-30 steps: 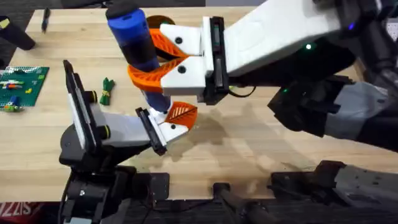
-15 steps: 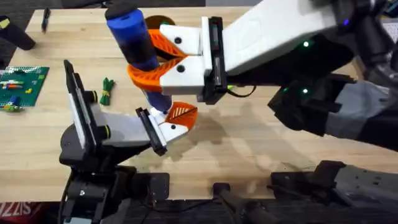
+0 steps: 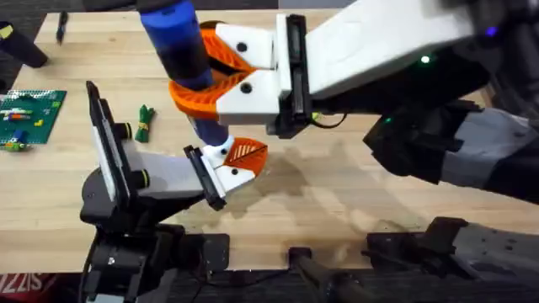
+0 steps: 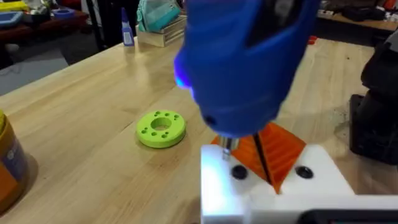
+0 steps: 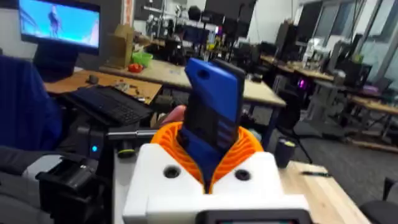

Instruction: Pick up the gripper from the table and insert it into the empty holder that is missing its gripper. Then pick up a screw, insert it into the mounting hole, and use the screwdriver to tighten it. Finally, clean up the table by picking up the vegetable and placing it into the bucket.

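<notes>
My right gripper (image 3: 195, 74) reaches in from the right, shut on the blue screwdriver (image 3: 181, 46), which stands nearly upright. Its metal bit (image 4: 227, 144) comes down on the white holder (image 4: 217, 183) of my left gripper (image 3: 236, 164). The orange gripper (image 3: 247, 152) sits in that holder, its ribbed face showing. In the left wrist view the two white finger bases stand together with the orange wedge (image 4: 283, 146) between them and nothing held. The dark green vegetable (image 3: 144, 122) lies on the table left of both grippers. An orange-brown rim at the right gripper's far side may be the bucket (image 3: 212, 27).
A bright green ring-shaped disc (image 4: 160, 128) lies on the wood beyond the left gripper. A green studded plate (image 3: 32, 114) with small pieces sits at the table's left edge, a black pen (image 3: 61, 25) at the far left. Bare wood (image 3: 337, 194) spreads to the right.
My right gripper and the screwdriver have shifted slightly toward the table's far side. The left arm, the orange gripper and the vegetable have stayed put.
</notes>
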You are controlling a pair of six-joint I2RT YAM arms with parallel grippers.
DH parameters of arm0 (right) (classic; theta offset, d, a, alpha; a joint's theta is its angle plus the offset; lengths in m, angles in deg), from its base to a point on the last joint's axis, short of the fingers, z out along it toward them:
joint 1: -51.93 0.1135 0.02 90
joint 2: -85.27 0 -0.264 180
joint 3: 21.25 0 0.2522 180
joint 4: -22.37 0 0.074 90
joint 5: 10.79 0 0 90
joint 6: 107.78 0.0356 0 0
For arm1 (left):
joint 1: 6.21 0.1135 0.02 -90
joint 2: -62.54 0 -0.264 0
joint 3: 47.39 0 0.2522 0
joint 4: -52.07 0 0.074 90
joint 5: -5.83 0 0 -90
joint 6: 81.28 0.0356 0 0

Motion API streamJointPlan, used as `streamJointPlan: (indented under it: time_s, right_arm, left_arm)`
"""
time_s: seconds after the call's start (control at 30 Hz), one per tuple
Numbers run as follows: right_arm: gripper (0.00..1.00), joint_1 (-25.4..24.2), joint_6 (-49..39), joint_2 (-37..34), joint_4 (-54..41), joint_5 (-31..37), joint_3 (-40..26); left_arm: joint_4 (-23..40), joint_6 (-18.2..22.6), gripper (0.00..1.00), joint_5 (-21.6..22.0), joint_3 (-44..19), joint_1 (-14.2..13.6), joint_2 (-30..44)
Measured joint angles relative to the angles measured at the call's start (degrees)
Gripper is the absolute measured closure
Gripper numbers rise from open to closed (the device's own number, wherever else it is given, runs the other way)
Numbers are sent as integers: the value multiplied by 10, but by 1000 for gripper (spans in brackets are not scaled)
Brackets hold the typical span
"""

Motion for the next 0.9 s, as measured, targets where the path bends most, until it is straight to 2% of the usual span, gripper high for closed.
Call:
streamJointPlan:
  time_s: [0.9]
  right_arm:
    - [974,-8,26,0,-27,-4,0]
  left_arm:
    - [0,0,999,0,0,0,0]
